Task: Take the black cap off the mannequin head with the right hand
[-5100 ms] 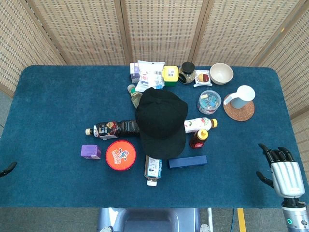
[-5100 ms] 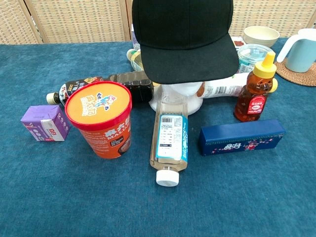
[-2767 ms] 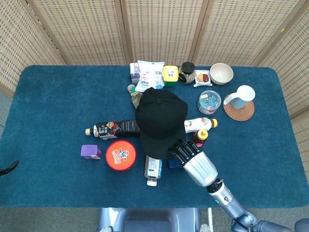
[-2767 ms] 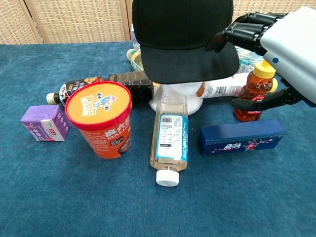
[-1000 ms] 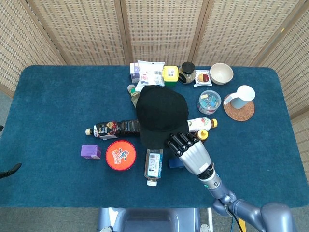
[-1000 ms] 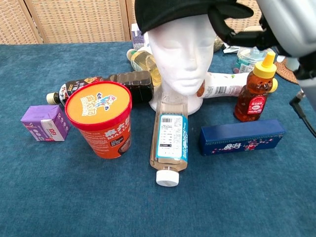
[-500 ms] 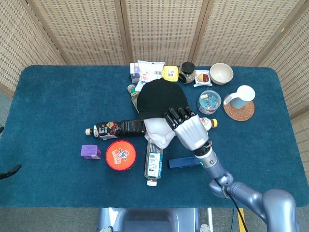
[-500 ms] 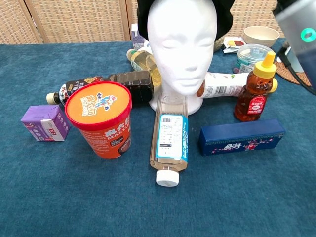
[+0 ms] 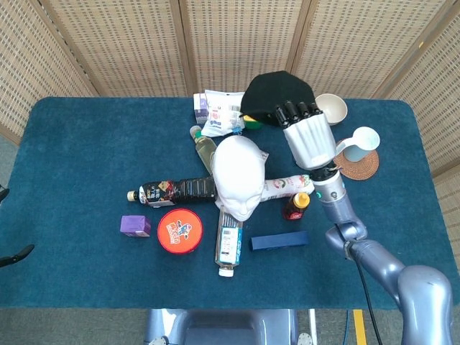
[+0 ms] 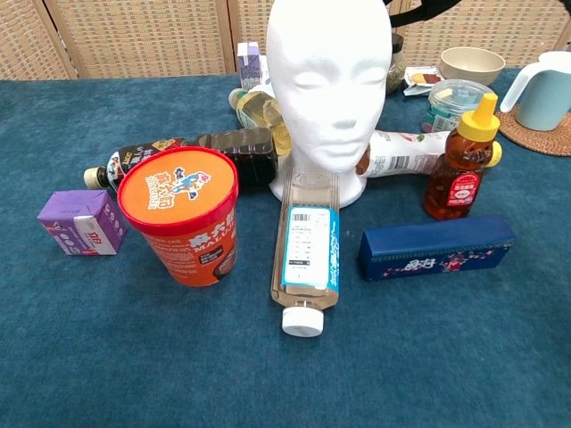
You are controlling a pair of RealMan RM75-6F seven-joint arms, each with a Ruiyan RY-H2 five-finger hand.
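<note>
Black cap is off the mannequin head now. The right hand holds it up in the air, with the dark fingers closed on its edge, out at about 1 o'clock from the head. In the chest view only a thin dark bit of the cap shows at the top edge.

Closest to the robot, a clear bottle lies flat with its white lid pointing to 6 o'clock. An orange tub stands at about 8 o'clock from the head, and a small purple box sits further out at 9 o'clock from the tub. A long blue box lies at 4 o'clock from the head. A honey bottle stands just behind that box.

In the middle, the white head stands bare and upright on the blue table. A dark bottle lies at its 9 o'clock side.

Far back stand a pale bowl and a light blue jug on a round mat.

Only a small dark bit of the left hand shows at the left edge of the head view, and it is open.
</note>
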